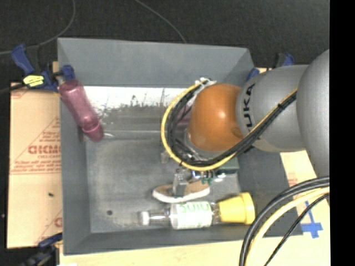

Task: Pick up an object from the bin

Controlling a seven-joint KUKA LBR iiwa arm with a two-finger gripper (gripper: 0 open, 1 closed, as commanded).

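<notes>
A: What kind of place?
B: Robotics lab cell. KUKA arm [277, 110], orange wrist cover [213, 118] right behind the gripper [180, 187].
A: Other evidence?
B: Grey metal bin [150, 60] enclosing the gripper. Loose cables [166, 20] on black floor [111, 10] beyond it, outside the bin.

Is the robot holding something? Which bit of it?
Cannot tell. The gripper is low over a small white thing by the yellow-capped bottle, but a grip on it cannot be made out.
</notes>
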